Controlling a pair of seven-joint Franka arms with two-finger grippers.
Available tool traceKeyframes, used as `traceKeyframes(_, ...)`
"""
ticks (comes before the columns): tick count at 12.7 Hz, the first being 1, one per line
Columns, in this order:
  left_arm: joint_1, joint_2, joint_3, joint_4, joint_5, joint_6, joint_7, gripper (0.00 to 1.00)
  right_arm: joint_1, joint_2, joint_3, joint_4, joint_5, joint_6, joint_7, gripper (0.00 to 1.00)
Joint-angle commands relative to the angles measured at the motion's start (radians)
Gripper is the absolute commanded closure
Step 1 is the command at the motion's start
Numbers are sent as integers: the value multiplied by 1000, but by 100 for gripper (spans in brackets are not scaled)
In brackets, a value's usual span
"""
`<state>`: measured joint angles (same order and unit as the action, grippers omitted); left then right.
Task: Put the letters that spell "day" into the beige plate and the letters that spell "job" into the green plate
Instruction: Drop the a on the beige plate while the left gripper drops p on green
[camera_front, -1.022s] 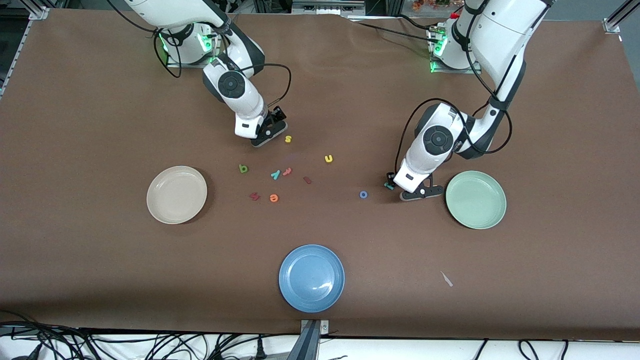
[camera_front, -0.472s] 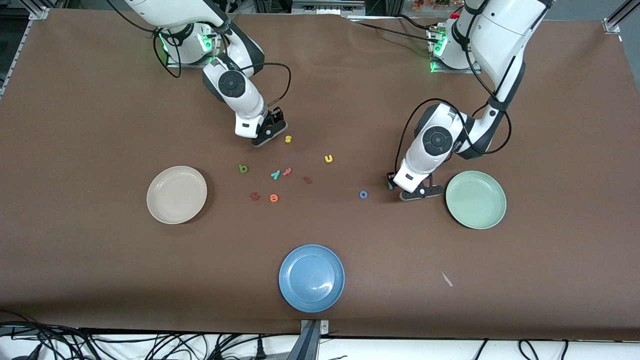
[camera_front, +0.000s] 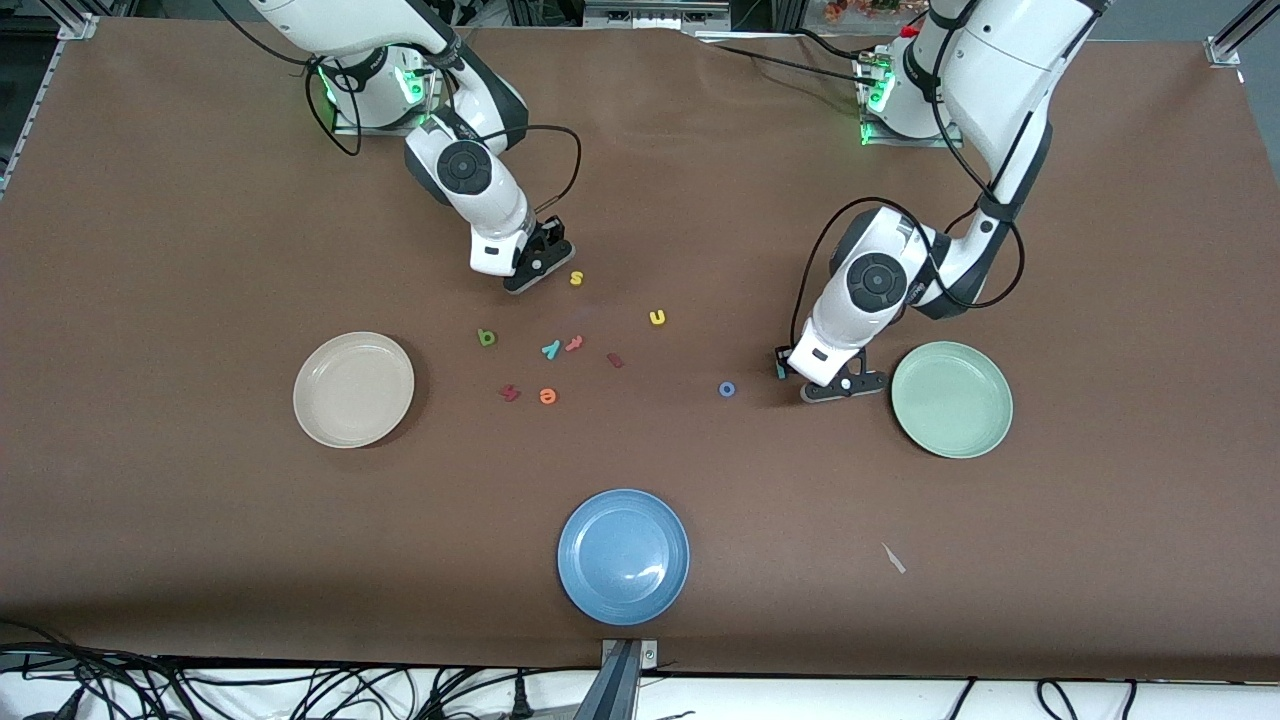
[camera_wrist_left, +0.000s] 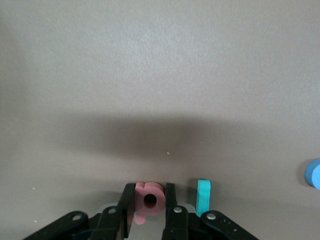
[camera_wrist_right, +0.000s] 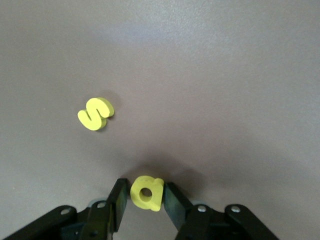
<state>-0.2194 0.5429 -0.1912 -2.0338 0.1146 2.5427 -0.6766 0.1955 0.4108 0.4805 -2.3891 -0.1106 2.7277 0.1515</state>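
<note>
Now only the left gripper has closed since a second ago: left gripper (camera_wrist_left: 150, 212) pinches the pink letter (camera_wrist_left: 148, 200) beside the green plate (camera_front: 951, 399), right gripper (camera_wrist_right: 145, 200) is still closing on the yellow letter (camera_wrist_right: 146, 193) near the "s" (camera_wrist_right: 95, 114). Lifts should follow; the beige plate (camera_front: 353, 389) sits empty.

Foam letters (camera_front: 657, 317): twelve; plates (camera_front: 353, 390): three; robot arms (camera_front: 470, 180): two; white scrap (camera_front: 893, 558): one

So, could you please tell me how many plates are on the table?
3: the beige plate toward the right arm's end, the green plate toward the left arm's end, and the blue plate nearest the front camera. None looks hidden.
</note>
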Motion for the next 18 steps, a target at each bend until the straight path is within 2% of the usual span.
traceKeyframes(1, 35, -53, 4, 24, 30, -59, 26, 100, 16, -4, -17, -19, -27, 20, 14, 78)
traceKeyframes(2, 44, -67, 4, 52, 28, -114, 49, 100, 16, -6, -19, -19, -27, 20, 14, 86)
traceKeyframes(3, 55, -76, 4, 79, 28, -168, 72, 100, 16, -7, -29, -18, -30, 20, 11, 88)
traceKeyframes(6, 158, -119, 1, 110, 25, -272, 225, 100, 13, -38, -39, -4, -35, -15, -1, 88)
traceKeyframes(8, 231, -144, 1, 112, 20, -301, 331, 100, 13, -72, -54, 28, -37, -107, -41, 88)
traceKeyframes(12, 366, -114, 2, 112, 19, -300, 530, 100, 12, -132, -154, 146, -32, -363, -225, 88)
traceKeyframes(15, 425, -45, 4, 136, 27, -295, 598, 92, -2, -119, -253, 306, -17, -569, -431, 88)
traceKeyframes(16, 429, -31, 4, 148, 27, -297, 612, 80, -7, -116, -296, 333, -17, -583, -505, 88)
traceKeyframes(18, 431, -21, 4, 158, 22, -297, 612, 32, -66, -89, -333, 382, -15, -585, -655, 88)
